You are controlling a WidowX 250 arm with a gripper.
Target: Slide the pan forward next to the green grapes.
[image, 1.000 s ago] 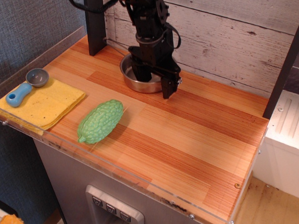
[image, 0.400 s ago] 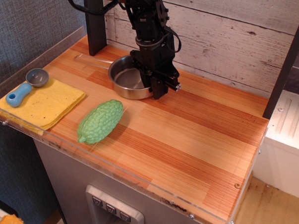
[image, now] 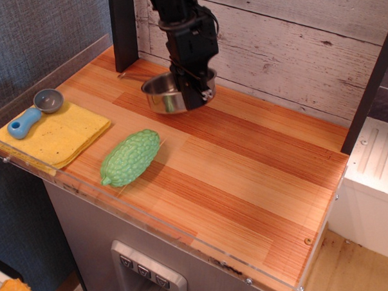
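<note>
The shiny steel pan [image: 159,92] is at the back of the wooden table [image: 257,174], tilted with its opening facing left and front, and it looks lifted off the surface. Its thin wire handle [image: 123,74] points back left. My black gripper [image: 195,97] comes down from above and is shut on the pan's right rim. The green grapes, a bumpy light green oblong toy, lie near the front left, a short way in front of the pan and apart from it.
A yellow cloth [image: 62,133] lies at the left edge with a blue-handled grey scoop [image: 33,113] on it. A black post [image: 123,26] stands at the back left, in front of a white plank wall [image: 301,40]. A clear lip [image: 177,232] runs along the table's front edge.
The pan slid left and forward from the back, then rose and tilted in the gripper's hold. The arm moved left and up with it. The grapes, cloth and scoop did not move.
</note>
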